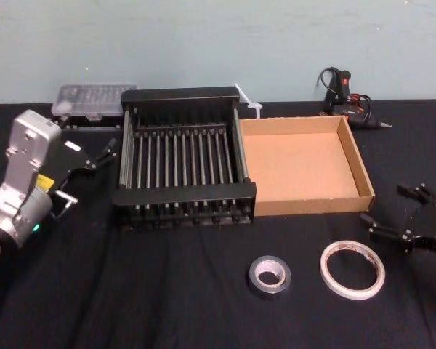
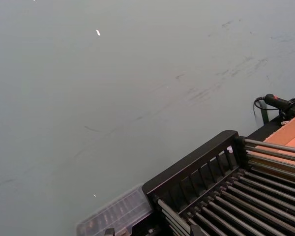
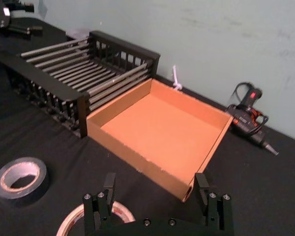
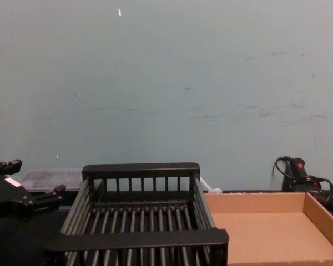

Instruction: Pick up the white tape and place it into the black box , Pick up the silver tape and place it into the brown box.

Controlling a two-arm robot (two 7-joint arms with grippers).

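The white tape (image 1: 352, 294) lies flat on the black cloth near the front right, just in front of the brown box (image 1: 352, 156). Left of it lies the silver tape (image 1: 269, 290). The black box (image 1: 182, 193) stands empty beside the brown box. My right gripper (image 1: 396, 211) hovers open just right of the white tape; in the right wrist view its fingers (image 3: 109, 184) stand above the white tape (image 3: 71, 221), with the silver tape (image 3: 19, 196) farther off. My left gripper (image 1: 102, 154) rests open left of the black box, holding nothing.
A clear plastic case (image 1: 93, 98) sits behind the black box at the back left. A black glue gun (image 1: 345, 98) with its cable lies behind the brown box. A small white piece (image 1: 248, 102) stands between the boxes by the wall. Bare cloth spreads across the front left.
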